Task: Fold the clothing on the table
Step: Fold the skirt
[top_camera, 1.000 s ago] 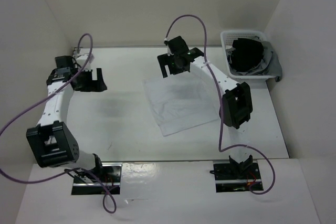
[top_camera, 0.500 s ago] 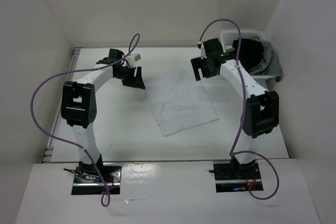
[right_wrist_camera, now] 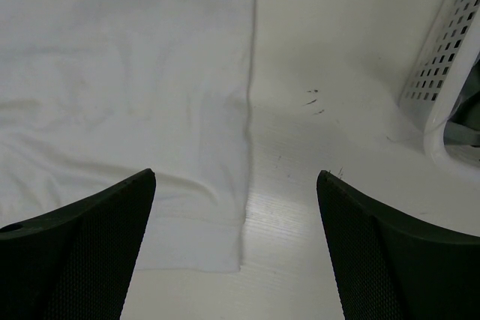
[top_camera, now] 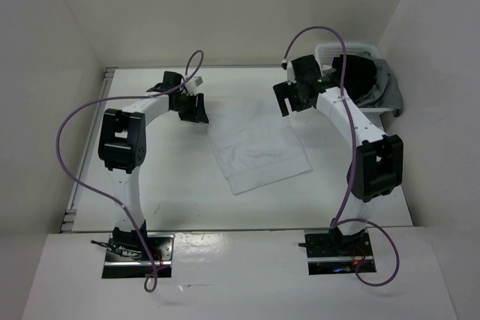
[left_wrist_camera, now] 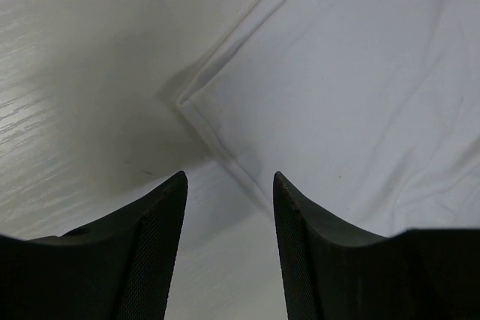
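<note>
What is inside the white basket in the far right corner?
A dark garment fills the basket, with grey fabric hanging over its right side. Anything beneath that pile is covered, and the right arm hides the basket's near-left corner.

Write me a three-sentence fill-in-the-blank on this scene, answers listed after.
The cloth is ____ in colour.
The garment in the basket is ____ than the cloth.
Just ahead of the left gripper lies a ____ of the cloth.
Missing words: white, darker, corner.
</note>
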`<state>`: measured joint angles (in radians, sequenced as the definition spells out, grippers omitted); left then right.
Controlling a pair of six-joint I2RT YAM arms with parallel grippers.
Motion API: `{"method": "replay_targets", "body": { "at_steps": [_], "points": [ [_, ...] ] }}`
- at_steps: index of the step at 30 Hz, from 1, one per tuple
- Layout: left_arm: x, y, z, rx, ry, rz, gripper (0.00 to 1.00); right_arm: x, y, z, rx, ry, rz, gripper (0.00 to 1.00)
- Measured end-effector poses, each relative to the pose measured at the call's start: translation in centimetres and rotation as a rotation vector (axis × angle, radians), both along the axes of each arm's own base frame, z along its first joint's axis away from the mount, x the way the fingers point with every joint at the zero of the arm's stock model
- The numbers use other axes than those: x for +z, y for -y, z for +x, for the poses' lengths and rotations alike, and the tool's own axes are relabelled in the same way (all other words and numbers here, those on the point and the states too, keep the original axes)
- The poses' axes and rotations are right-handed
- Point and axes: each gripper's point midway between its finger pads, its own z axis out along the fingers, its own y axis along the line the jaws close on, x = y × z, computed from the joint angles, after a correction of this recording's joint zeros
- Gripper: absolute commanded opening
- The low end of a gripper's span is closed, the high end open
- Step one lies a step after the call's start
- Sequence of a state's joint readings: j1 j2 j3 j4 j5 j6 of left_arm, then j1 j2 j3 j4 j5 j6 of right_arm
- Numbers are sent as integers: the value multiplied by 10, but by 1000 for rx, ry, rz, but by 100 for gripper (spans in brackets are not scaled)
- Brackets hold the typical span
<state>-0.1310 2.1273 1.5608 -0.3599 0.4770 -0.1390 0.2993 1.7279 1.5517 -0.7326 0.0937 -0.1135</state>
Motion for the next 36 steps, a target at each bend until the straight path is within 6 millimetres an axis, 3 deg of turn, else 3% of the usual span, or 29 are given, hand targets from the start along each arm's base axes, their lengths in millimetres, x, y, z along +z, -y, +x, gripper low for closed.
{"method": "replay_targets", "body": {
  "at_steps": [8, 31, 36],
  "points": [
    [-11, 18, 4, -25, 12, 30, 53, 0, 0, 0, 9, -1, -2, 92],
    [-14, 9, 32, 23, 68, 90, 51, -18, -7, 6, 24, -46, 6, 92],
    [-14, 10, 36, 23, 76, 89, 46, -16, -8, 8, 25, -39, 8, 92]
  ]
}}
